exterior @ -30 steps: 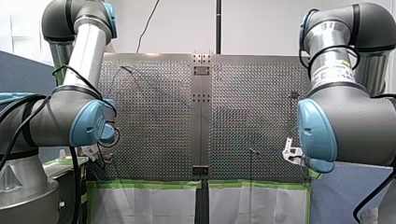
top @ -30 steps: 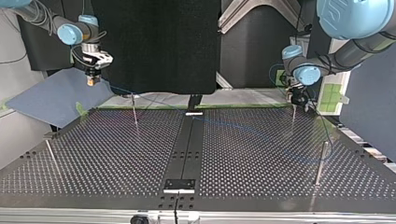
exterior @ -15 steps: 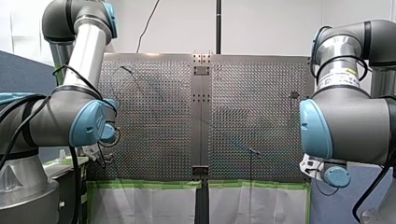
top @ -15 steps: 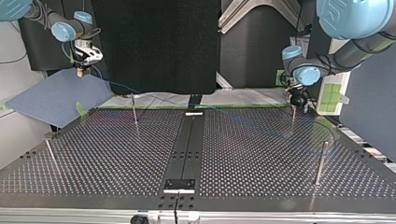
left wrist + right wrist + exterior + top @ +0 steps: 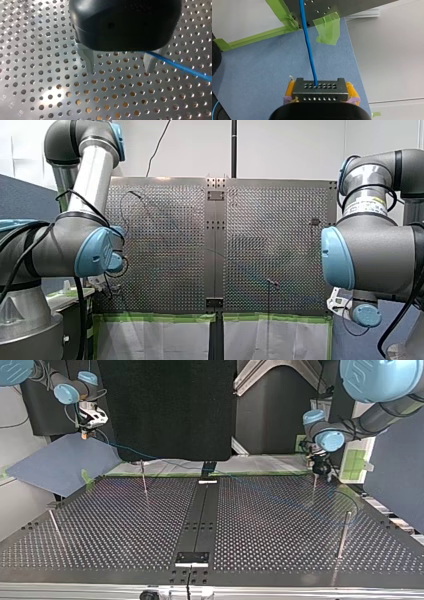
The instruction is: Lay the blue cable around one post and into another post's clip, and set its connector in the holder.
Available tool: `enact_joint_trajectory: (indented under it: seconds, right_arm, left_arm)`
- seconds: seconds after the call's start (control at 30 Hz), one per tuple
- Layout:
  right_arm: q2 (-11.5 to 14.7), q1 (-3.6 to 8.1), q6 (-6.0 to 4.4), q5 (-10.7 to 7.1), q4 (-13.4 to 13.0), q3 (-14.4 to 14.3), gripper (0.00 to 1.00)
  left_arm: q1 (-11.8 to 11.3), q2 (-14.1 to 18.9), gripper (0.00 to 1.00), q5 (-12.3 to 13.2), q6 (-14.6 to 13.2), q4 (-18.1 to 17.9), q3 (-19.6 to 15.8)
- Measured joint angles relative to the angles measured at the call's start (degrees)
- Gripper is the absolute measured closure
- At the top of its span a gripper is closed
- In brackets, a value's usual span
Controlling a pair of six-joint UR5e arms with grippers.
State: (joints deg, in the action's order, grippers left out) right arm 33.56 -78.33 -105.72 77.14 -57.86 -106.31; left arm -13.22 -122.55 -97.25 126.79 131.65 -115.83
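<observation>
Quick rundown: my right jaws are pinching the connector [image 5: 320,89], a dark metal block with rows of little holes, squeezed between the yellow pads [image 5: 290,87]. It's held out past the edge of the tabletop [image 5: 352,5], above a blue mat [image 5: 262,72]. The blue cable [image 5: 308,47] comes straight out of the connector's top face and runs back to the tabletop's corner, passing just beside a flap of green tape [image 5: 328,28].

In the top view the cable slopes down from those jaws, goes by the thin post [image 5: 144,480] at the view's left, crosses the dark middle strip and curls into a loop near the right-hand post [image 5: 343,532]. It's really faint over there, so I can't tell if it actually goes around that post or just lies beside it.

My left jaws are spread wide with nothing between them, hanging low over the perforated tabletop. The metal fingers [image 5: 88,60] point down at the holes, and the cable comes out from under the black body right by the other finger.
</observation>
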Motion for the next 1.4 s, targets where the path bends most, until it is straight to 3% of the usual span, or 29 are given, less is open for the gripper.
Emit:
enact_joint_trajectory:
  seconds: [0.3,0.5,0.8,1.17,1.4]
  right_arm:
    - [0.0,-0.67,0.96,0.07,1.5,0.8,1.00]
    - [0.0,-1.13,1.18,-0.03,1.6,0.9,1.00]
    - [0.0,-2.11,1.71,-0.10,1.6,1.0,1.00]
    - [0.0,-2.59,2.13,-0.13,1.8,1.0,1.00]
    - [0.0,-2.76,2.30,-0.13,1.8,1.0,1.00]
  left_arm:
    - [-1.5,0.0,0.00,0.5,-3.5,3.1,0.0]
    - [-2.2,0.0,0.02,3.5,-6.8,4.5,0.0]
    - [-4.8,0.1,0.00,8.7,-7.1,4.4,-1.3]
    - [-5.8,0.1,0.00,15.4,-1.8,-1.5,-5.0]
    - [-6.3,0.1,0.00,15.0,2.5,-5.8,-7.9]
